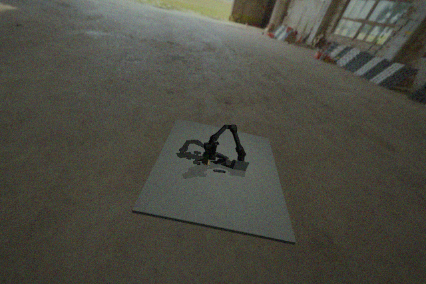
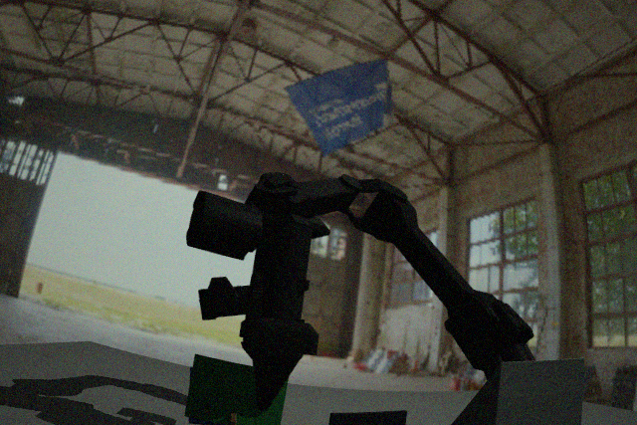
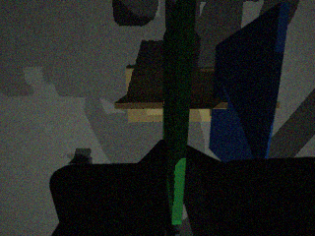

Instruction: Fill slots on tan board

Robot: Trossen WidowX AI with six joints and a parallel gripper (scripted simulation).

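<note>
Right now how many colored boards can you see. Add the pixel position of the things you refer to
2. The green board [image 2: 221, 389] [image 3: 176, 98] is upright between the gripper's fingers; the blue board [image 3: 248, 74] stands to its right in the wrist view. Others could be hidden behind the gripper.
</note>
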